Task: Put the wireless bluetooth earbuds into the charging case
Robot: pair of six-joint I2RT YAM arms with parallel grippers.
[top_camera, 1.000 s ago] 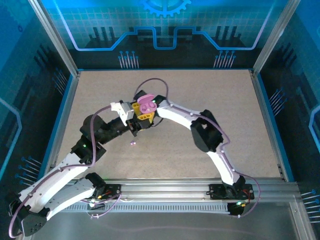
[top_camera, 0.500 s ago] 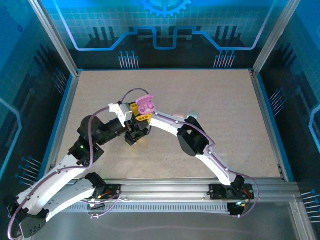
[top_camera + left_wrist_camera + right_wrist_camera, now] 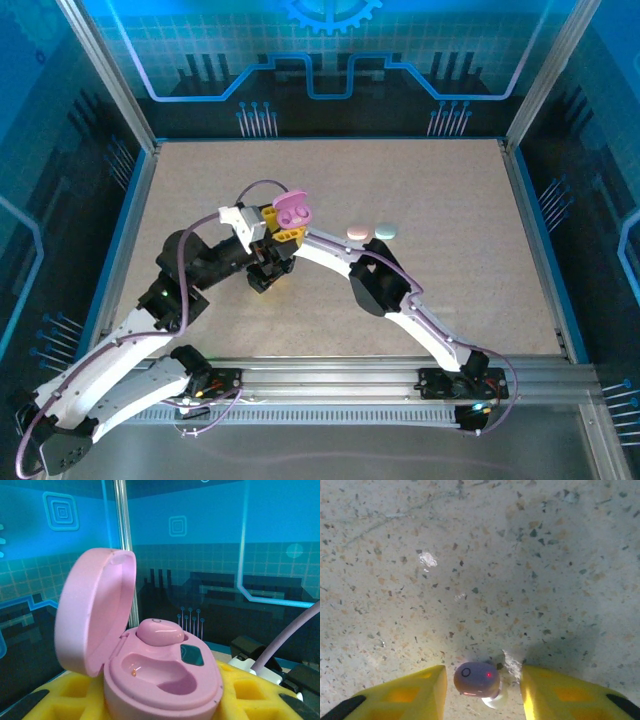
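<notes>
Top view: left gripper [image 3: 284,228] is pinching an open pink charging case [image 3: 293,210] over the table [image 3: 450,300], left of centre. Right gripper [image 3: 268,273] is pointing down just beside it, toward the near edge. A closed pink case [image 3: 357,232] and a mint case [image 3: 385,231] are lying mid-table.
Left wrist: pink earbud [image 3: 159,631] is sitting in the far well, lid standing upright.
Right wrist: yellow fingers [image 3: 405,692] are standing spread around a loose earbud [image 3: 476,678] lying on the table.
</notes>
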